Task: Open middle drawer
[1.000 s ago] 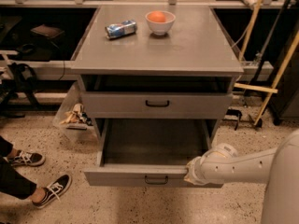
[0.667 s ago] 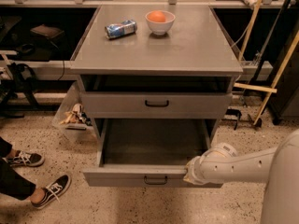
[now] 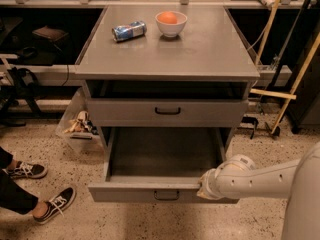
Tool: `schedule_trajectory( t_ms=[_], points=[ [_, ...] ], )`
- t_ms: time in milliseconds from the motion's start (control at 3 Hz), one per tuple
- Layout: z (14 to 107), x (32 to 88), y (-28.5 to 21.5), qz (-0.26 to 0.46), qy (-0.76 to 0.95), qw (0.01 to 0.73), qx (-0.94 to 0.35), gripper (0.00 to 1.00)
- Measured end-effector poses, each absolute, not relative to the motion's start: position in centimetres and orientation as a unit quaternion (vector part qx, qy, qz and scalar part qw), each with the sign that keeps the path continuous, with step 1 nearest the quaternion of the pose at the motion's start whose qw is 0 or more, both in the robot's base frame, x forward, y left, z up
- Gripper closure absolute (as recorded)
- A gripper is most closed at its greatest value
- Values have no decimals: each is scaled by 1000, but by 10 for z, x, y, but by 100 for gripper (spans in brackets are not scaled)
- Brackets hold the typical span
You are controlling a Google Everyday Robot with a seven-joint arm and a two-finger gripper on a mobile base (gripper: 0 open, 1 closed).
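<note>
Gripper (image 3: 204, 186) at middle drawer (image 3: 130, 193) front rim, 5 o'clock; I cannot tell its grip.
Drawer barely moved this past second: already well out, opening looks nearly done.

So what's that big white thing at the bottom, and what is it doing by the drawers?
That white thing is a robot's arm. This robot has only one arm. At the end of the arm is its gripper, which it uses like a hand.

There is more than one picture. The camera looks down at the front of a grey cabinet.

The gripper is at the front edge of the middle drawer, near its right corner. That drawer is pulled out and looks empty. The drawer above it is closed.

On top of the cabinet are a drinks can lying on its side and a white bowl with an orange in it. The sneakers on the left belong to a person standing nearby.
</note>
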State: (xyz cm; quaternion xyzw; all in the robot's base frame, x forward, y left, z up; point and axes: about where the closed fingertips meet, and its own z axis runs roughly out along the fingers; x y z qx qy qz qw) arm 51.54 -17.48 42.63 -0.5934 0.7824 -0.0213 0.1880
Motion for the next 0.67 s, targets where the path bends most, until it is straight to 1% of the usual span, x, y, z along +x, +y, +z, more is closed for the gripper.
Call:
schedule_trajectory(
  t_ms=[333,667],
  points=[
    [426,512,-176,-22,783,189,-593,100],
    [426,512,-176,-22,783,189,-593,81]
  ],
)
